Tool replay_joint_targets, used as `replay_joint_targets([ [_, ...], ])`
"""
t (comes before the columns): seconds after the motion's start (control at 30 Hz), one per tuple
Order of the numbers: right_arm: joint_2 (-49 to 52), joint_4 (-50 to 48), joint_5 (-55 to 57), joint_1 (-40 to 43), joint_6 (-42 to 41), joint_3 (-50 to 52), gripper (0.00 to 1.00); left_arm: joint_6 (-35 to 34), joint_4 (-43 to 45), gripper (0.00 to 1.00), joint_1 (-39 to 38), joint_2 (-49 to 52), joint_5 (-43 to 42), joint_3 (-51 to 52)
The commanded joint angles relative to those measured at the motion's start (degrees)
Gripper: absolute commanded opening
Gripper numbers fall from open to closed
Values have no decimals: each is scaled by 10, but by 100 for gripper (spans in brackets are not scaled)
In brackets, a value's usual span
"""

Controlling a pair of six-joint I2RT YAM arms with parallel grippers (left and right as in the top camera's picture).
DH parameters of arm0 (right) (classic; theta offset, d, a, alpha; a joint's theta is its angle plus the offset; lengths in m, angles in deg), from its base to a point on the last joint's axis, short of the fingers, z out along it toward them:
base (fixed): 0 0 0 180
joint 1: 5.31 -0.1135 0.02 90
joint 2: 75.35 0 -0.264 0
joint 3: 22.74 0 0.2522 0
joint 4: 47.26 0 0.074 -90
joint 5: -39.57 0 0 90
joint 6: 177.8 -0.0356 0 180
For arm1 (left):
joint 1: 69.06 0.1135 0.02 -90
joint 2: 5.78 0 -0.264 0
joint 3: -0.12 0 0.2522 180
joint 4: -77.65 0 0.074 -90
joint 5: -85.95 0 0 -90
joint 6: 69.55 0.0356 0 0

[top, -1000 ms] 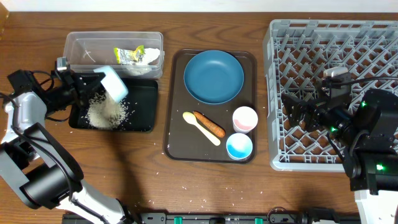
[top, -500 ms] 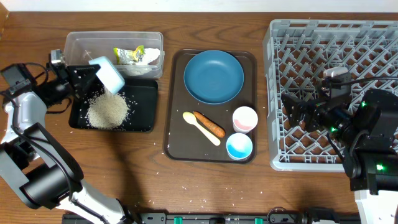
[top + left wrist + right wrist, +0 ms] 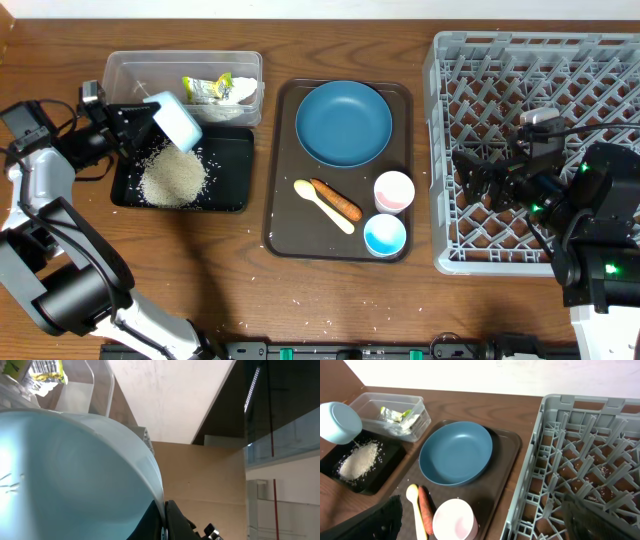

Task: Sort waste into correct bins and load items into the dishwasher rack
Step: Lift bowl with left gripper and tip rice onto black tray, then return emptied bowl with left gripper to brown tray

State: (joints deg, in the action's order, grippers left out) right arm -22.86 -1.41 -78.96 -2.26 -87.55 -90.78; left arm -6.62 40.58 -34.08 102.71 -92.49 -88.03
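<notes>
The white bowl [image 3: 178,124] is clamped, tipped over the black tray [image 3: 230,172], by the left gripper [image 3: 148,122], with the rack [image 3: 432,150] way off to the right, nearer the open, empty right gripper [image 3: 468,183].

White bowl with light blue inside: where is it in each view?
Overhead: white bowl, upper left, tilted over the shallow black tray.
Left wrist: bowl fills the lower left.
Right wrist: bowl at the left edge.
Shared landmark: crumpled yellow-green wrapper in the clear plastic tub.
</notes>
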Motion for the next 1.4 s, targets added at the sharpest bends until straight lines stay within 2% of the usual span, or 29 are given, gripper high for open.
replay_joint_targets([
  [0.0, 0, 0, -4, -8, -6, -11, 99, -3, 3, 6, 1, -3, 5, -9],
  [0.23, 0, 0, -4, -8, -6, -11, 99, -11, -15, 6, -11, -7, -17, -9],
  [0.33, 0, 1, -4, -8, -6, -11, 99, -38, -26, 6, -14, -9, -17, -9],
  [0.43, 0, 1, -4, -8, -6, -11, 99, -39, 14, 6, -15, -12, -17, -9],
  [0.53, 0, 1, -4, -8, -6, -11, 99, -63, 6, 6, -13, -13, -17, -9],
  [0.77, 0, 3, -4, -8, -6, -11, 99, -45, -22, 6, -23, -33, -17, -9],
  [0.9, 0, 1, -4, -8, -6, -11, 99, -12, -21, 6, -46, -81, -2, -9],
  [1.03, 0, -2, -4, -8, -6, -11, 99, 8, -29, 6, -92, -147, 69, -9],
  [1.13, 0, -1, -2, -8, -6, -11, 99, 40, -68, 6, -142, -193, 156, -9],
  [1.37, 0, -1, -2, -8, -6, -11, 99, 136, -224, 6, -317, -247, 473, -9],
])
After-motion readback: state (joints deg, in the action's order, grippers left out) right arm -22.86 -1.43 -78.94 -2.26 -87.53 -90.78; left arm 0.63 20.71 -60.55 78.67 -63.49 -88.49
